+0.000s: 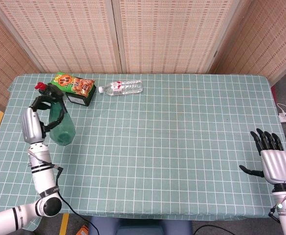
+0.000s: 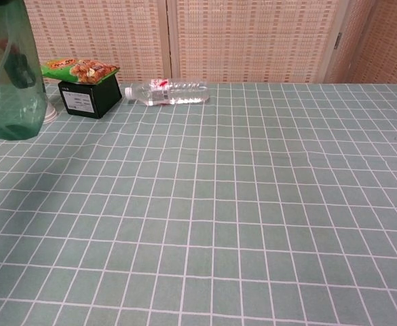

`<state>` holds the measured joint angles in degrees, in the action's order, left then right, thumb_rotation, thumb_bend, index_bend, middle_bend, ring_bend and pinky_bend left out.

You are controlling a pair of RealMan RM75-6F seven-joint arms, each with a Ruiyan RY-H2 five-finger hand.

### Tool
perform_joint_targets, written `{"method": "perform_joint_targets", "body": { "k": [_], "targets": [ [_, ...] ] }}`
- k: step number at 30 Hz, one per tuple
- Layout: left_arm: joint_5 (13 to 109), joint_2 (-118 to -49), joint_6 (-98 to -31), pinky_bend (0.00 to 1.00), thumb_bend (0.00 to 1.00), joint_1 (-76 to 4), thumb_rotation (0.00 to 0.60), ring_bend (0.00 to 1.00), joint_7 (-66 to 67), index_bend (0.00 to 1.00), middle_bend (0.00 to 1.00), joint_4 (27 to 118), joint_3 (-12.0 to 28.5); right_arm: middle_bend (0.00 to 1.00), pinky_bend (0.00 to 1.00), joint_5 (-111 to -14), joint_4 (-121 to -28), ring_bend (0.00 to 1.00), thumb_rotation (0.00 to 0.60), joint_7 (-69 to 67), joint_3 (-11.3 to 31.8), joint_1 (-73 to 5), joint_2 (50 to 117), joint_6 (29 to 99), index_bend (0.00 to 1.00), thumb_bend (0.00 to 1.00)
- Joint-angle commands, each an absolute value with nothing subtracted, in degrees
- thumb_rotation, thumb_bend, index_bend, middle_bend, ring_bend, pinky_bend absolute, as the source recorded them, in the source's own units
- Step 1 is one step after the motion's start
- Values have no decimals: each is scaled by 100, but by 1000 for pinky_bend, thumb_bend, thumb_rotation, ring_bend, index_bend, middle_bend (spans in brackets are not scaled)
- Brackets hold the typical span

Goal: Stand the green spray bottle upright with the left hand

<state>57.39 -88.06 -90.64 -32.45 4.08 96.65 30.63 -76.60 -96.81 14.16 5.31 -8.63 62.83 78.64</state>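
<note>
Translucent green spray bottle, left hand gripping

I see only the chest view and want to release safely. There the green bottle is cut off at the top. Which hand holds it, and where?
Observer: The left hand grips the green spray bottle around its upper part, below the black trigger head.
Operator: Is something close behind it?
Observer: Yes, the red-capped pump bottle stands right behind it, mostly hidden in the head view.
Operator: And the right hand?
Observer: The right hand is open at the far right table edge, holding nothing.
</note>
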Motion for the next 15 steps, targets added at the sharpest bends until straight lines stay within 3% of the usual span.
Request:
{"method": "perform_joint_targets", "body": {
  "k": [1,15],
  "targets": [
    [5944,-8590,-8899,390,285,-2782,600,482,-1019,460,586,9727,3468,0,0,-7583,-9678,0,600,1512,554,-860,6326,7870,0,0],
    [6256,-9018,-8277,365,276,-2435,600,452,-3454,433,556,8646,3151,0,0,-7394,-9697,0,600,1720,588,-852,6371,7876,0,0]
  ]
}}
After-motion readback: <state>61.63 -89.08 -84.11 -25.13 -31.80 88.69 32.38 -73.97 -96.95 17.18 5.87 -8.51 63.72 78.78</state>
